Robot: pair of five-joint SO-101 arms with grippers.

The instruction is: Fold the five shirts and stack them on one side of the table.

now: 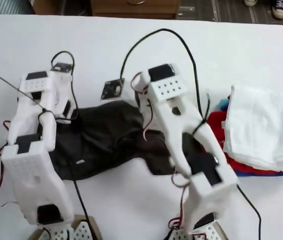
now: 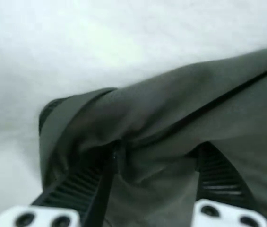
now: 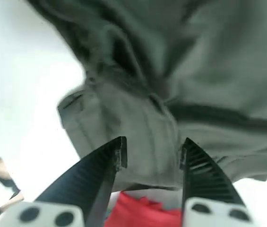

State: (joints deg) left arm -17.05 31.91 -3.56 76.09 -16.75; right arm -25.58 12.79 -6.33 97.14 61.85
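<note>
Two hazards stand out, as I judge it. The crumpled dark grey cloth shirt point(image 1: 106, 132) lies bunched in the middle of the white table point(image 1: 131, 40) between the arms, and both grippers sit over it with jaws spread. The left gripper point(image 2: 159, 151) has a ridge of cloth bulging between its fingers but is not closed on it. The right gripper point(image 3: 153, 149) likewise straddles a seamed edge of the shirt and grips nothing. Closing on such bunched folds could catch several layers at once, so the shirt would lift as a lump rather than spread flat. Red cloth also shows just beneath the right gripper, so a careless pinch or sweep there could drag the red folded shirt point(image 1: 215, 125) out and upset the pile. Counted: two arms, one unfolded dark shirt, and one stack at the table's right side. The stack shows a white folded shirt point(image 1: 261, 125) on top, the red one under it, a blue layer point(image 1: 266, 173) at the bottom, and a teal sliver point(image 1: 224, 104) that may be a fourth, though I cannot tell.
</note>
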